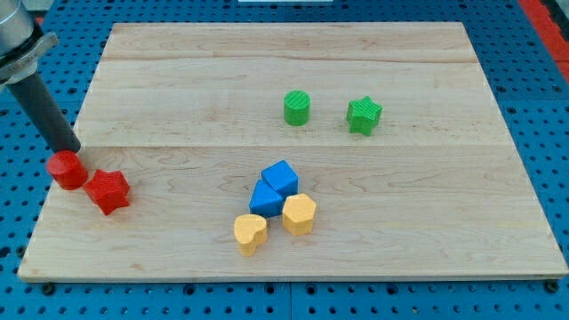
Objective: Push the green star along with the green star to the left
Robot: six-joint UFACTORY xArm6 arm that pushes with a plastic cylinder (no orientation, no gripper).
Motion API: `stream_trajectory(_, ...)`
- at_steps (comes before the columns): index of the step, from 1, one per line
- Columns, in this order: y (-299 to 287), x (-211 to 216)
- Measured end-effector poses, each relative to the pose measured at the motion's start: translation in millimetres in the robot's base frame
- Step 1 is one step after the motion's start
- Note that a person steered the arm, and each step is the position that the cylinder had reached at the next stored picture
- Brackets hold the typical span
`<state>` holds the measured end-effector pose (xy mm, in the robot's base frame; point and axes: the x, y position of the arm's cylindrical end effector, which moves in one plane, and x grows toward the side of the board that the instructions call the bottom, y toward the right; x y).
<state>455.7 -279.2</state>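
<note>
The green star (364, 116) lies on the wooden board (293, 71) at the view's upper right of centre. A green cylinder (297, 108) stands a short way to its left. My tip (69, 151) is at the board's far left edge, touching the top of a red cylinder (68, 170). It is far to the left of both green blocks.
A red star (108, 191) lies just right of the red cylinder. Two blue blocks (274, 188) sit together at bottom centre, with a yellow heart (251, 234) and a yellow hexagon (299, 214) touching them below. Blue pegboard (542, 107) surrounds the board.
</note>
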Motion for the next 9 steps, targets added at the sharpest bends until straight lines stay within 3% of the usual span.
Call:
stream_trajectory(1,-24.9,-3.5)
stream_trajectory(3,28.8,31.4)
stream_trajectory(4,25.9,15.4)
stream_trajectory(5,65.7,-41.3)
stream_trajectory(6,159.8,-73.0)
stream_trajectory(8,328.6,-14.4)
stream_trajectory(9,420.5,-11.5)
